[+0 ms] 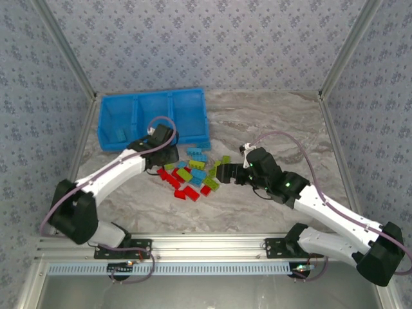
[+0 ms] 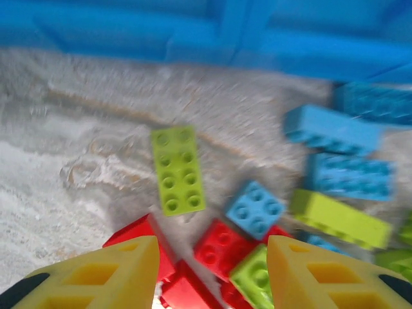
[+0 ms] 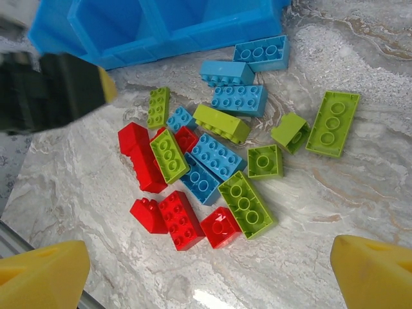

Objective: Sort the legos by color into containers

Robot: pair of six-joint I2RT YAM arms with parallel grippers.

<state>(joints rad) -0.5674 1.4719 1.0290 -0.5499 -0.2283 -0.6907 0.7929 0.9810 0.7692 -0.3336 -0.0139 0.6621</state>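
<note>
A pile of red, light blue and lime green legos point(image 1: 192, 175) lies on the marble table in front of the blue tray point(image 1: 109, 138). One light blue brick point(image 1: 120, 134) rests in the tray's left compartment. My left gripper point(image 1: 165, 159) hovers open over the pile's left edge. In the left wrist view its yellow fingers point(image 2: 125, 273) straddle red bricks point(image 2: 222, 248) and a green brick point(image 2: 254, 277), holding nothing. My right gripper point(image 1: 223, 172) stands wide open at the pile's right side. From the right wrist view a red brick point(image 3: 221, 226) and a long green brick point(image 3: 246, 205) lie nearest.
Metal frame posts and patterned walls enclose the table. The tray's front wall point(image 2: 193, 45) stands just beyond the pile. Bare marble point(image 1: 277, 116) stretches to the right of the tray. The left gripper's black body point(image 3: 51, 96) shows at the upper left of the right wrist view.
</note>
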